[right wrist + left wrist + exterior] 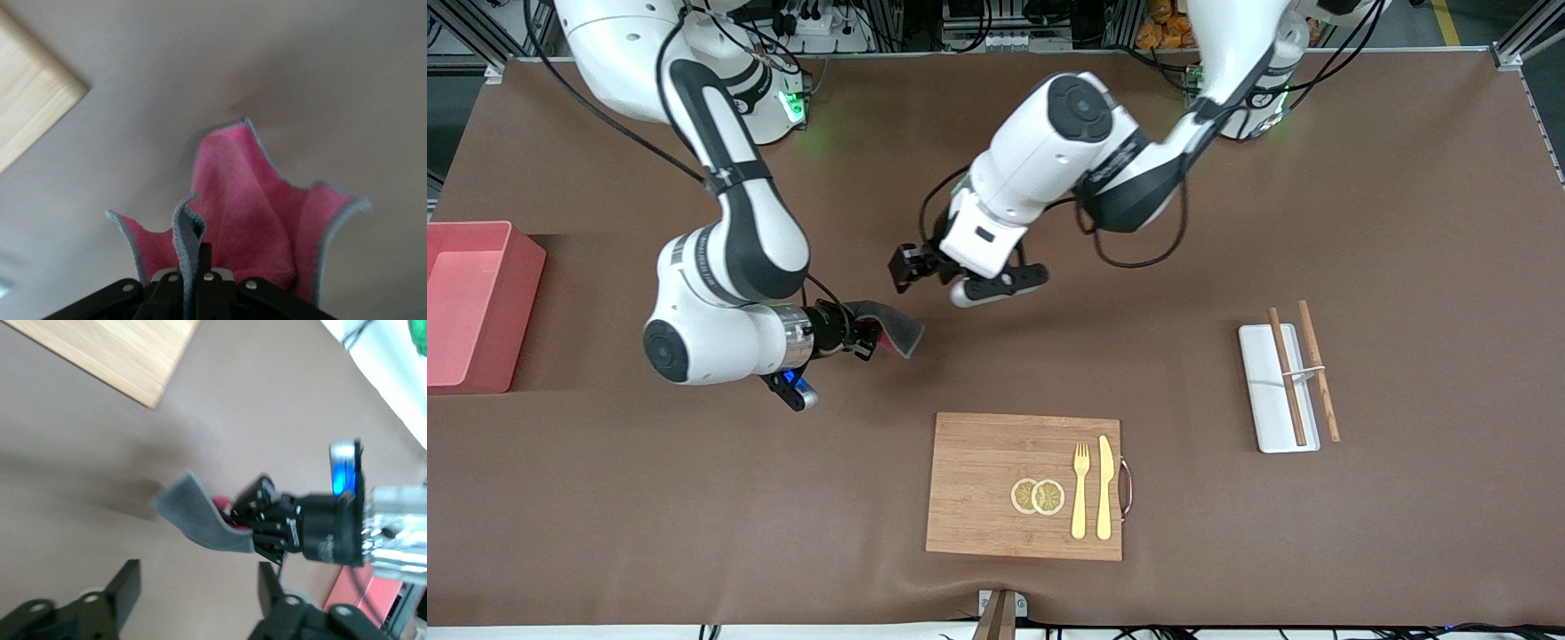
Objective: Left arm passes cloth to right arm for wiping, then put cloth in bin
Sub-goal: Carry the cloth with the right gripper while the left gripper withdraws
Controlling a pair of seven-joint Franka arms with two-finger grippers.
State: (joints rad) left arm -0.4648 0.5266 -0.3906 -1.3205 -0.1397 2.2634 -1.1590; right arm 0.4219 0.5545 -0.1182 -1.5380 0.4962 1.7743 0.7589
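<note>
While the right gripper (863,338) pinches the cloth (891,325) between closed fingers, pink face hanging past its fingertips above the table (1405,222), the left gripper (907,267) hovers just beside it, fingers (127,587) spread, apparently empty.

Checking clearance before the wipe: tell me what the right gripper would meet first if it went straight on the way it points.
The right gripper, shut on the cloth, points along the table toward the left arm's end. Nothing lies close ahead; the white tray with chopsticks seems roughly in line, though height is unclear.
</note>
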